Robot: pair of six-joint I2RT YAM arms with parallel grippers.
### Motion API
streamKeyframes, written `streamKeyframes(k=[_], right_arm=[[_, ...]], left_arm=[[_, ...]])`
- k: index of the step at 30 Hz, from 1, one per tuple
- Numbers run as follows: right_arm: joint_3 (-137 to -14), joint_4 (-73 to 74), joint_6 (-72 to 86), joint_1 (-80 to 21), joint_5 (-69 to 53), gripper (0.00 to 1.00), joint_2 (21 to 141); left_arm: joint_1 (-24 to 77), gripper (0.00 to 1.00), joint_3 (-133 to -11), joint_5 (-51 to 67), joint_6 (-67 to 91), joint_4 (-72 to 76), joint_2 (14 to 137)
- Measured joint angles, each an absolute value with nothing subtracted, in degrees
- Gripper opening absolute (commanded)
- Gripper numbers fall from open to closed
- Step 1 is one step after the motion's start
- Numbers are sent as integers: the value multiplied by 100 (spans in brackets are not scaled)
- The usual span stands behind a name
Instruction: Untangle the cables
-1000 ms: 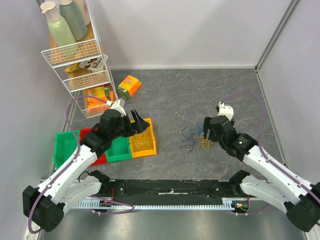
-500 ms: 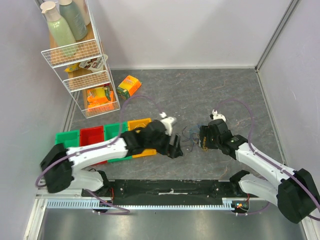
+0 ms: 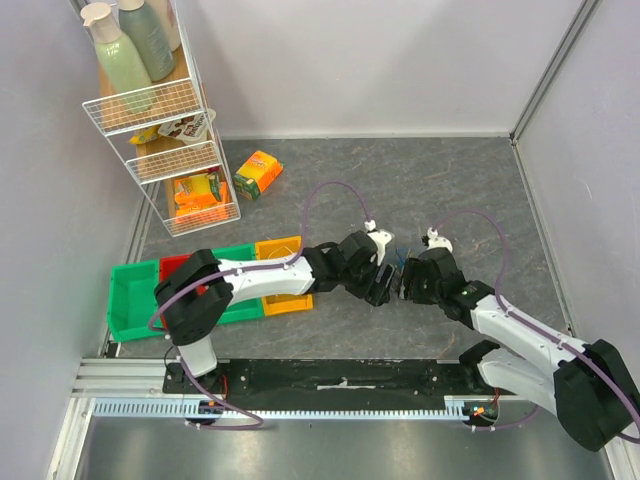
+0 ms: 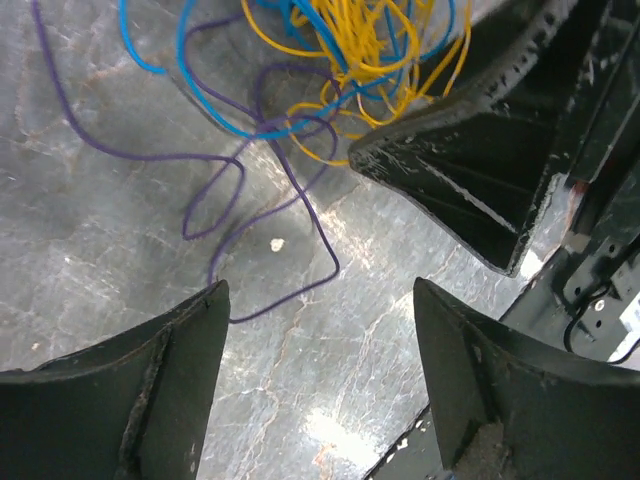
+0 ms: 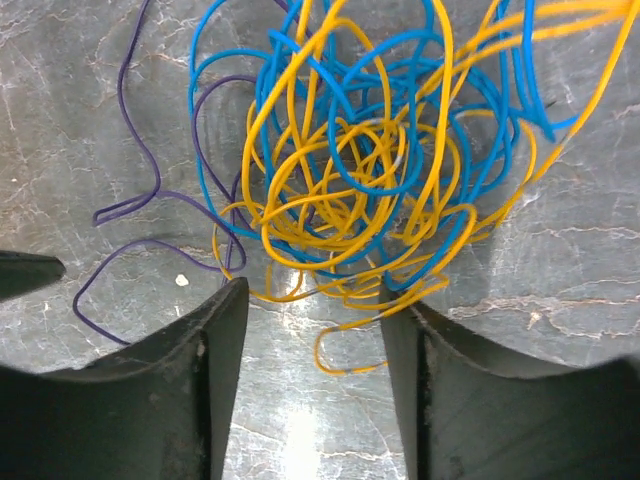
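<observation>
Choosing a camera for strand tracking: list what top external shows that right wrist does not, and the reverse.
Only top external: how the left end effector and right end effector face each other over the bunch, plus the coloured bins, wire rack and orange packet.
Only right wrist: single strands, a yellow cable and blue cable knotted together, a purple cable looping free at the left.
Shared: the cables on the grey table, at the right end effector's open fingers.

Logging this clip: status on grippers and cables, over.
Left gripper open, empty. Right gripper open, at the edge of the cables. Bunch tangled, flat on the table. Grippers nose to nose; nothing else obstructing.
</observation>
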State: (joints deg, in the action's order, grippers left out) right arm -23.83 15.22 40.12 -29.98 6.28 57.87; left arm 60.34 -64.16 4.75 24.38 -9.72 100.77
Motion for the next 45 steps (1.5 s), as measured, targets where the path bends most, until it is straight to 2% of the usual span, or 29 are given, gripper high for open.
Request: streamKeyframes(k=[2,4,5,9,11,13,19,24,35,42,43,45], right_arm=[[-2231,1358,4075,-3000,628,33,5756],[-2010,1181,4158,-2998,633,17,5616],[-1909,1111,4189,-2998,622,13,5527],[-1549,864,4346,-2998,598,5,5068],[-1463,803,4366,-2998,587,3,4890],[-1439,773,4368,-2998,580,3,4790],[-1437,731,4370,-2987,523,3,4654],[-1437,733,4368,-2987,478,4,4648],[-1437,775,4353,-2987,475,4,4580],[-1437,801,4351,-2987,475,4,4580],[-1437,803,4348,-2987,475,4,4580],[-1437,805,4348,-2989,475,4,4580]], left_arm=[[5885,80,-6375,607,2552,-864,10057],[5535,80,-6198,978,2851,-539,9968],[5308,81,-6104,1166,3020,-390,9939],[4560,81,-6134,1743,3498,-115,10060],[4469,67,-6392,1931,3577,-108,10265],[4501,60,-6781,2141,3605,-75,10565],[4641,62,-7570,2318,3551,62,11139],[4650,52,-8060,2248,3444,51,11598],[4652,50,-8591,1955,3339,-73,12444],[4685,33,-8914,1953,3341,-80,12742],[4694,29,-8941,1953,3343,-78,12763],[4718,15,-8967,1938,3343,-75,12790]])
